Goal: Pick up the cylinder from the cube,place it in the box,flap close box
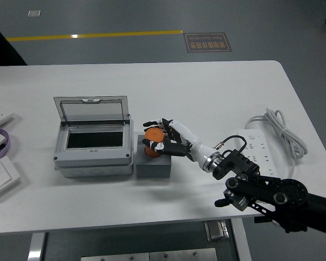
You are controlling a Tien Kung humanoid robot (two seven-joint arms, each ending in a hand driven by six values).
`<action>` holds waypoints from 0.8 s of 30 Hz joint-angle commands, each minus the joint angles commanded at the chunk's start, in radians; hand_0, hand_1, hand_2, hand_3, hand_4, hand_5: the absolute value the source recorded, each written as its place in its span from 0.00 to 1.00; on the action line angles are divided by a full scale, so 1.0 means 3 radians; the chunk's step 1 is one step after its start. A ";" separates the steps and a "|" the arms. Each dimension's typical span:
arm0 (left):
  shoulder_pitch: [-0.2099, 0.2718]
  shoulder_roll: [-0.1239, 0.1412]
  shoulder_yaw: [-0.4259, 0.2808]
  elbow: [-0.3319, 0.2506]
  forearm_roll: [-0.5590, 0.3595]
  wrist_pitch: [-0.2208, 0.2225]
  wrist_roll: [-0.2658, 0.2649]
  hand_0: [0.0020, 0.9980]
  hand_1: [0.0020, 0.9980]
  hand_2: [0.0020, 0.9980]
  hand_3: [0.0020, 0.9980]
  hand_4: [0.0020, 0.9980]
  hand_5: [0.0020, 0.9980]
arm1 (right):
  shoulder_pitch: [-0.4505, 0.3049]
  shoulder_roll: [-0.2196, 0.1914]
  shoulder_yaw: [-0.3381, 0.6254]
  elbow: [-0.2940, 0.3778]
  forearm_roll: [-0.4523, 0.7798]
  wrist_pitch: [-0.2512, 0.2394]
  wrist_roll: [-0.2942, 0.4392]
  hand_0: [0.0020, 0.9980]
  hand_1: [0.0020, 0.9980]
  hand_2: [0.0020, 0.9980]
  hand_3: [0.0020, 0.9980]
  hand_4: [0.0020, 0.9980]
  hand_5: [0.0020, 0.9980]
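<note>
The grey box (92, 144) stands open — lid up, its dark inside holding nothing visible. Just beside it, the right hand (162, 137) is open around the orange cylinder (154, 142) over the grey cube (154, 161); the white table (195, 87) behind lies free.

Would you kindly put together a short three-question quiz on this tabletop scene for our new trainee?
1. True or false: the right hand is closed around the orange cylinder.
2. The grey box has its lid: A) shut flat, B) raised at the back, C) lying on the table.
3. What does the cylinder sit over, right of the box?

Key
1. False; the fingers stand open around it.
2. B.
3. The grey cube; whether the cylinder still touches it cannot be told.
</note>
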 joint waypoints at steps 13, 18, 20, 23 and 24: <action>-0.0003 -0.0008 0.0006 0.0000 0.0000 0.0000 0.0000 0.58 0.57 0.55 0.61 0.64 0.20 | 0.0028 0.0006 -0.0043 0.0028 0.0035 -0.0018 0.0038 0.90 0.85 0.83 0.83 0.75 0.24; -0.0011 -0.0011 0.0007 -0.0001 0.0005 0.0001 -0.0001 0.58 0.57 0.55 0.61 0.63 0.20 | 0.0059 0.0004 -0.0082 0.0042 0.0008 -0.0014 0.0021 0.91 0.85 0.83 0.83 0.76 0.23; -0.0011 -0.0011 0.0015 -0.0002 0.0000 0.0003 -0.0001 0.58 0.57 0.55 0.61 0.63 0.20 | 0.0063 0.0003 -0.0087 0.0047 0.0001 -0.0013 0.0021 0.90 0.86 0.84 0.83 0.77 0.21; -0.0010 -0.0009 0.0021 -0.0003 0.0001 0.0004 -0.0002 0.58 0.57 0.55 0.61 0.63 0.20 | 0.0067 0.0003 -0.0097 0.0047 0.0011 -0.0010 0.0026 0.90 0.86 0.84 0.83 0.77 0.21; -0.0010 -0.0008 0.0022 -0.0003 0.0002 0.0005 -0.0002 0.58 0.57 0.55 0.61 0.63 0.20 | 0.0069 0.0003 -0.0101 0.0045 0.0021 -0.0007 0.0029 0.90 0.86 0.84 0.83 0.77 0.21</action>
